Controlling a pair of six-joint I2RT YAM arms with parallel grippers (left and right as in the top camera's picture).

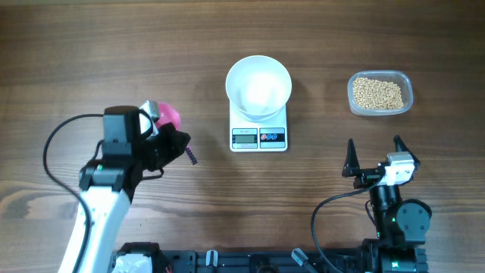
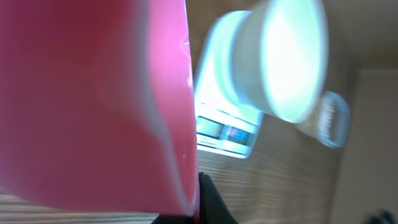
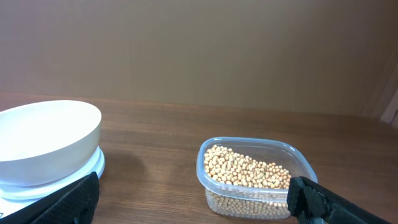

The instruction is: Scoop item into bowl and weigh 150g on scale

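Overhead, left arm: reaches in from the lower left of the desk (image 1: 91, 53), forearm angled up and wrist turned toward the middle. Its end effector (image 1: 180, 144) is clamped shut on a pink scoop (image 1: 167, 115), which is carried against the wrist, left of the scale.
Overhead, right arm: folded low at the lower right. Its end effector (image 1: 373, 141) points up the desk with both fingers spread wide and nothing between them.
Overhead, task things: the white bowl (image 1: 258, 86) sits on the scale (image 1: 258, 136), display and buttons on the near edge. The beans (image 1: 378, 92) lie in a clear tub (image 1: 406, 83) at the upper right, well apart from the scale.
Left wrist: the scoop's pink wall fills the left half, blurred. Beyond it are the bowl on the scale and the tub, all tilted. A dark finger tip shows at the bottom edge.
Right wrist: level view across the desk. The bowl on the scale is at left and the tub of beans is right of centre. A black finger sits in each lower corner, well apart.
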